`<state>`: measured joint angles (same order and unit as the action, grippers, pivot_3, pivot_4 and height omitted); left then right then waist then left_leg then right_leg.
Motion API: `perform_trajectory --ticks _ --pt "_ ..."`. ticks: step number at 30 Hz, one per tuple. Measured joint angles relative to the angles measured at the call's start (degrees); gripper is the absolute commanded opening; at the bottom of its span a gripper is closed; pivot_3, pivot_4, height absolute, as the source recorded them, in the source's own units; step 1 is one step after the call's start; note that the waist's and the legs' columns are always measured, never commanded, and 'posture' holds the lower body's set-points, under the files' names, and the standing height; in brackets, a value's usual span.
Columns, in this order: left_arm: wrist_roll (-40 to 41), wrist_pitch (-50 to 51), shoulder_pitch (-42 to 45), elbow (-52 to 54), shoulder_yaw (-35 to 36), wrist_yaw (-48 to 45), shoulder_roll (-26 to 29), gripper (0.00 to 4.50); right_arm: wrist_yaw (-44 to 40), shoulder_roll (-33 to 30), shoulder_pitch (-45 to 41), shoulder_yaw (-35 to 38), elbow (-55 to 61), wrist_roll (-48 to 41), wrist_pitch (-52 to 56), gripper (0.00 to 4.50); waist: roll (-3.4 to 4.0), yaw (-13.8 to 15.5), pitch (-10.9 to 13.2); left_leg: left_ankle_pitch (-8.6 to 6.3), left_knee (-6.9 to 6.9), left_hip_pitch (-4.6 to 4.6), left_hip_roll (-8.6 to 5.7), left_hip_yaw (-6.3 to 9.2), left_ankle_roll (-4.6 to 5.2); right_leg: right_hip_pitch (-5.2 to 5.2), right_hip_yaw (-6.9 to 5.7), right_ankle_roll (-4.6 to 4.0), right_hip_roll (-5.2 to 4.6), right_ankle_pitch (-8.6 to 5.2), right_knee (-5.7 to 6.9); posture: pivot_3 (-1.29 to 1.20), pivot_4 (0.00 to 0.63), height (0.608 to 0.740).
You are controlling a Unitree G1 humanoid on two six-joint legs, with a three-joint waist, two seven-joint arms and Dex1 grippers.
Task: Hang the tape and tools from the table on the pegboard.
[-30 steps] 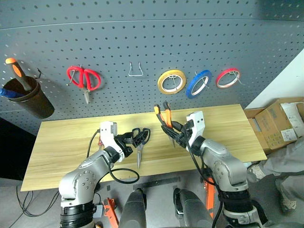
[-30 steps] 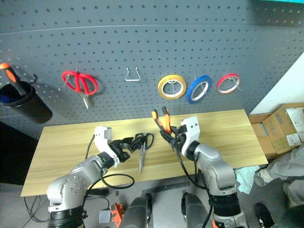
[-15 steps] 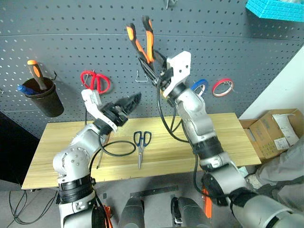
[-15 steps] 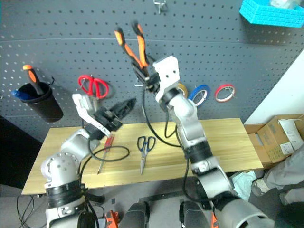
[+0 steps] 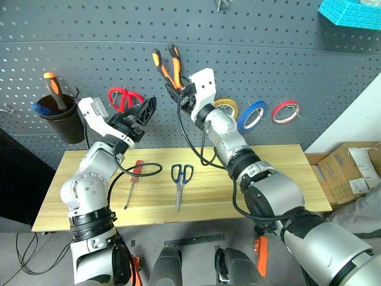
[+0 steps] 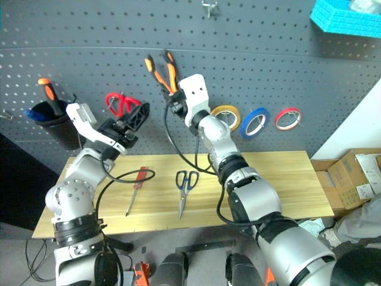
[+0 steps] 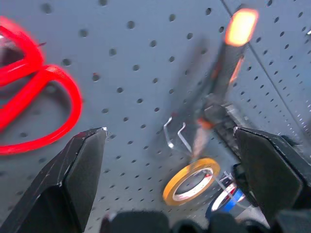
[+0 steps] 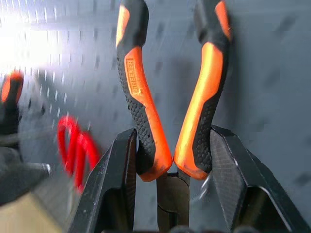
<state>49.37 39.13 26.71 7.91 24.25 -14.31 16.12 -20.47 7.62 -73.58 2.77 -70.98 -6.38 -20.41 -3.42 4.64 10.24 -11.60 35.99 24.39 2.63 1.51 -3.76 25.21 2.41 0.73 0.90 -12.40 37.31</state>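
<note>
My right gripper (image 5: 180,90) is shut on the orange-and-black pliers (image 5: 166,64), holding them handles-up against the dark grey pegboard (image 5: 309,65). The right wrist view has the pliers (image 8: 167,111) clamped between both fingers. My left gripper (image 5: 143,112) is open and empty, raised close to the board beside the red scissors (image 5: 124,97). A bare wire hook (image 7: 175,137) sits on the board ahead of it. The blue tape (image 5: 252,115) hangs on a peg. The dark-blue scissors (image 5: 180,177) and the red-handled screwdriver (image 5: 133,182) lie on the table (image 5: 280,173).
A yellow roll (image 5: 227,106) and a red roll (image 5: 284,111) hang either side of the blue tape. A dark cup (image 5: 61,121) holding an orange-handled screwdriver hangs at the board's left. Cardboard boxes (image 5: 351,173) stand to the right of the table, a turquoise basket (image 5: 351,12) high up.
Both arms rose from the table to the pegboard, the right one carrying the pliers up with it. The left gripper left the blue scissors lying on the table. The view has shifted.
</note>
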Motion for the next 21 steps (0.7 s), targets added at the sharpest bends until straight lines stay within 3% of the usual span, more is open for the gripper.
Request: perform_trajectory --ticks 7,21 --pt "0.29 0.39 -0.78 0.86 -0.04 1.04 0.00 4.50 2.08 -1.23 -2.26 2.24 -2.77 0.41 2.71 1.76 0.00 1.69 -0.01 0.16 0.12 -0.05 -0.03 0.04 -0.06 0.00 -0.03 -0.02 0.01 0.01 0.30 0.31 0.055 0.740" --pt "0.26 0.35 0.95 0.42 -0.42 0.16 0.02 4.50 8.70 -2.55 -4.27 0.90 -1.24 6.19 -9.28 1.76 -0.01 1.59 -0.08 0.53 0.08 -0.27 -0.02 0.02 -0.06 -0.03 -0.02 -0.21 0.03 0.13 0.60 0.30 0.052 0.740"
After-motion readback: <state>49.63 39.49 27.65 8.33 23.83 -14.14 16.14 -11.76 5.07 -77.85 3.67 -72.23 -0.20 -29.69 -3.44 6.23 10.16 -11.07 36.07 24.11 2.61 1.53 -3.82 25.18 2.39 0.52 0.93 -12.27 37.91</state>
